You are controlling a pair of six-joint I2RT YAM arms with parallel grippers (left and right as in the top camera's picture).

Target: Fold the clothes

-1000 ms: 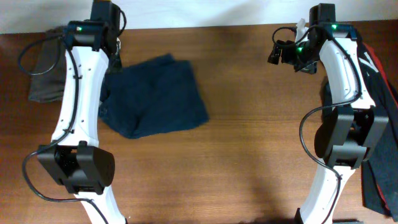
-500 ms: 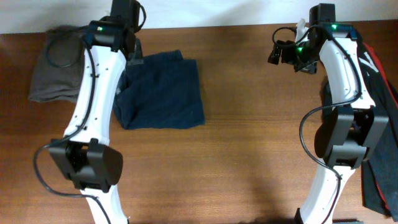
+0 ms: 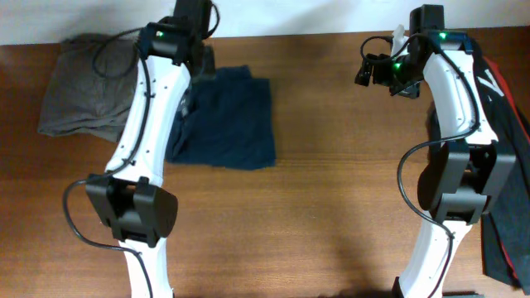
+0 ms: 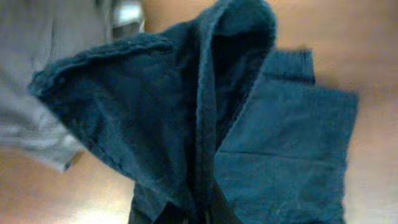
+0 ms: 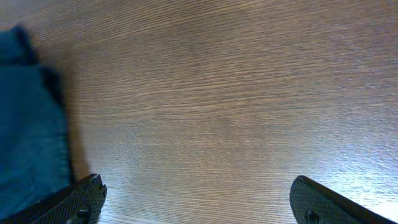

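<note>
L tool pinched on navy cloth, part-lifted left of centre on desk, R tool wide & idle; I'd lower the held edge slow, match corners, w/o dragging the rest.

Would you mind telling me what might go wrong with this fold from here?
The navy garment hangs bunched from the left claw, so the fold may land creased or uneven. The grey garment lies right beside it and could be snagged. The right claw is open, far off, so nothing pins the cloth.
</note>
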